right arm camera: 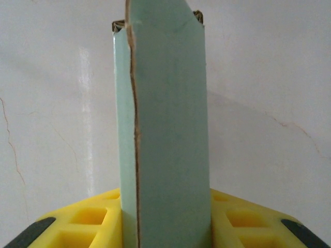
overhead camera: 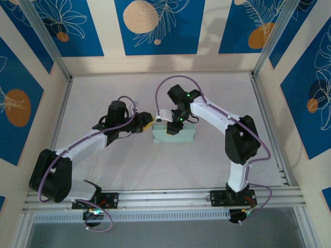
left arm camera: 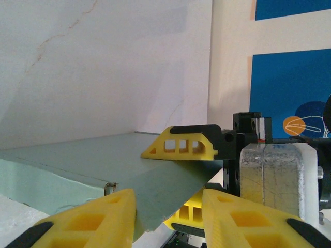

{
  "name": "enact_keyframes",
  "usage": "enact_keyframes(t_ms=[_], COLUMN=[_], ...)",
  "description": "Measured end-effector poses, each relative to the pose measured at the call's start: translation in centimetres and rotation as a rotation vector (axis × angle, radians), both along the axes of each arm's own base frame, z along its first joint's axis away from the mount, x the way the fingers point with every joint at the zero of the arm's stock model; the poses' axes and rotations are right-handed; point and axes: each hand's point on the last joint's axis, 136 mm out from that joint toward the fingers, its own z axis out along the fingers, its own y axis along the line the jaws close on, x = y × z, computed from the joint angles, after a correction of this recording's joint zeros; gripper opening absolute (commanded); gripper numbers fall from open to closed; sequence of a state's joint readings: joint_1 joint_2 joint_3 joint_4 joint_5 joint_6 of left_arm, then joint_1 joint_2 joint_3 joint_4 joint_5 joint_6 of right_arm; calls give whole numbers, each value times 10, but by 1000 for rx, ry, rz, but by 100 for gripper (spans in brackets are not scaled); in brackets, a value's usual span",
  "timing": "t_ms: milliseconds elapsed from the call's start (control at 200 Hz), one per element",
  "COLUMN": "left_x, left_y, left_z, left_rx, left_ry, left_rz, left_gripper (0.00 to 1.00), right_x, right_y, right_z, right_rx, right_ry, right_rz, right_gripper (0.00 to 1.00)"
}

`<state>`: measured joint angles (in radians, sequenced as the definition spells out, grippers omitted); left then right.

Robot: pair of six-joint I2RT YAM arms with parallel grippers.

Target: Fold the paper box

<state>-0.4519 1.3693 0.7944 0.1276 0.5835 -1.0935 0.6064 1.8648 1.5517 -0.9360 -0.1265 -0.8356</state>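
Paper box [overhead camera: 175, 133] is lying near the centre of the table [overhead camera: 129, 170], pale green card, partly formed. Right gripper [overhead camera: 176, 123] is sitting at its 12 o'clock edge and clamping a panel. In the right wrist view the card is standing between both yellow fingers [right arm camera: 88, 222] and filling the gap. Left gripper [overhead camera: 148, 123] is sitting at the box's 10 o'clock corner. A loose flap is running between its fingers and touching one, but whether it is pinching cannot be told. Risks, as judged: both arms are crowding the same end with their tips near each other, so a closing or swinging move could knock fingers together. The raw edge of the held panel is looking ragged, so pulling against the right clamp could tear it or crease it off the score line. A flap that is only loosely caught could slip out and spring back.
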Motion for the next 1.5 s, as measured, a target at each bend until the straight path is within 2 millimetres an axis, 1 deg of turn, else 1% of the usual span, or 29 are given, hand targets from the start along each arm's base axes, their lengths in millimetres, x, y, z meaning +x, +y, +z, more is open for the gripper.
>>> enact_keyframes(t_ms=[345,655,775,915,1035,1266,1496], left_x=[-8,-20,-21,-20,-17,-8,-7], left_y=[3,8,9,8,12,23,21], left_z=[-3,-18,-19,-15,-10,16,8], left_rx=[41,110,116,122,170,268,271], left_ry=[-16,12,13,1,-35,-162,-141], left_rz=[-22,-58,-62,-68,-78,-89,-98], left_gripper=[41,43,43,43,44,45,44], right_x=[2,3,4,4,5,7,7], right_y=[0,0,-1,-1,-1,-1,-2], right_z=[0,-1,-1,-1,-1,-1,-1], right_rx=[-1,-3,-5,-7,-10,-14,-16], right_ry=[-2,-9,-12,-15,-18,-25,-28], right_rz=[-2,-4,-5,-5,-6,-8,-9], right_gripper=[36,36,36,36,37,37,38])
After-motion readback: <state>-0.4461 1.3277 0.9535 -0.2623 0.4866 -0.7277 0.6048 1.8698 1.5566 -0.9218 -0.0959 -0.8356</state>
